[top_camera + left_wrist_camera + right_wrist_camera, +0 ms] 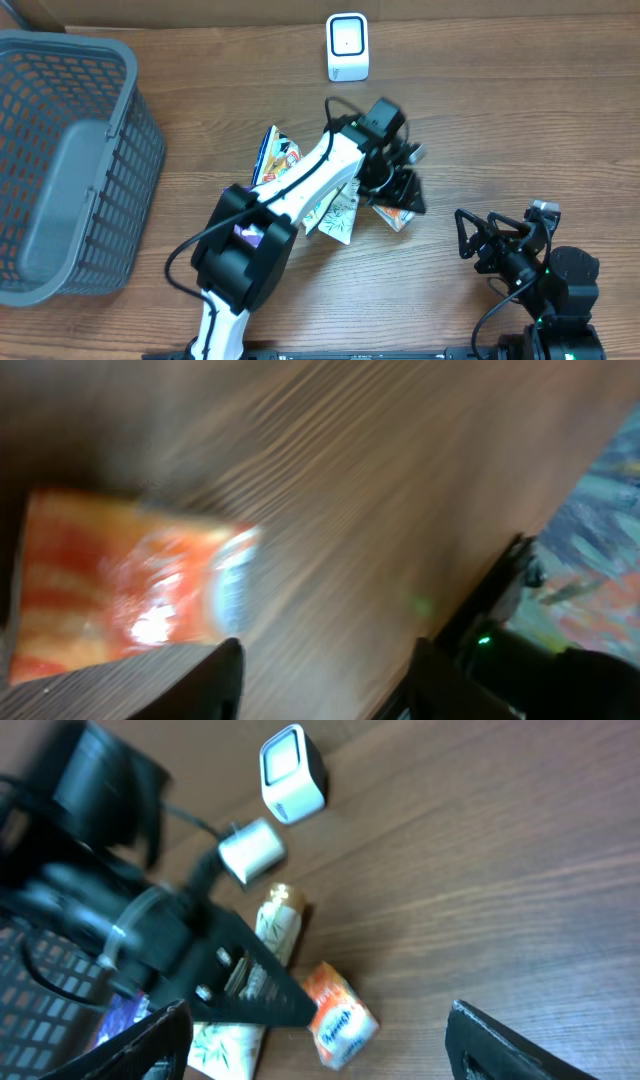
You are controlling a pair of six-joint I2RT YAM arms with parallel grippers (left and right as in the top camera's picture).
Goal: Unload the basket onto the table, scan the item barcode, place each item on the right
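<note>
Holding left gripper (328,660) parted beside glossy orange, white-printed packet (130,585) lying on table (500,120); holding right gripper (463,235) spread wide, gripping nothing.

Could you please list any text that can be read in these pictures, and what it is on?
No text is legible.
Small orange snack packet: blue lettering, too blurred.
White leaf-print packet: markings too small.
White box-shaped scanner: no visible text.
</note>
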